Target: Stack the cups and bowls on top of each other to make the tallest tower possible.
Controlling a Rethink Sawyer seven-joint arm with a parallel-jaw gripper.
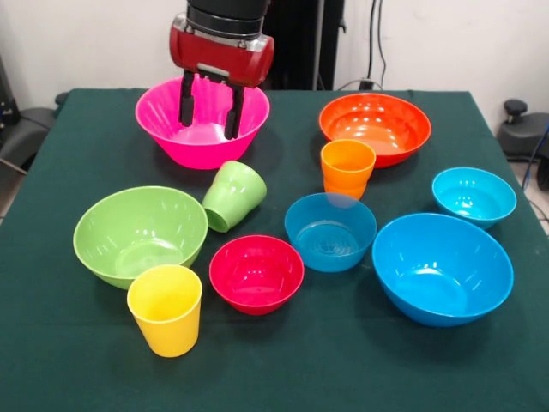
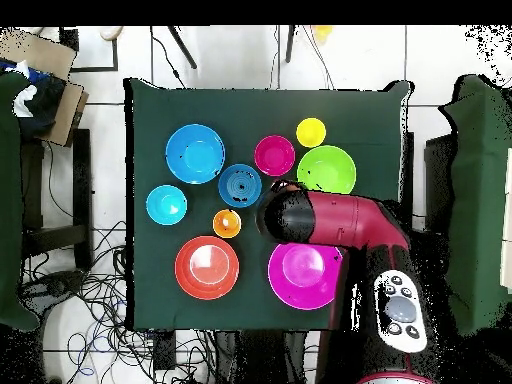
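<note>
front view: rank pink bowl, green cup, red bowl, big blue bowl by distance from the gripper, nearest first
Gripper, fingers apart, hangs at the pink bowl.
1. Pink bowl: right behind and under the fingertips.
2. Green cup: tipped over, just in front of that bowl.
3. Red bowl: further forward, mid-table.
4. Big blue bowl: front, picture's right side.

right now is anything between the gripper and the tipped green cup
Nothing visible. The gripper hangs open in front of the pink bowl, and the green cup lies just below it with only bare cloth between.
</note>
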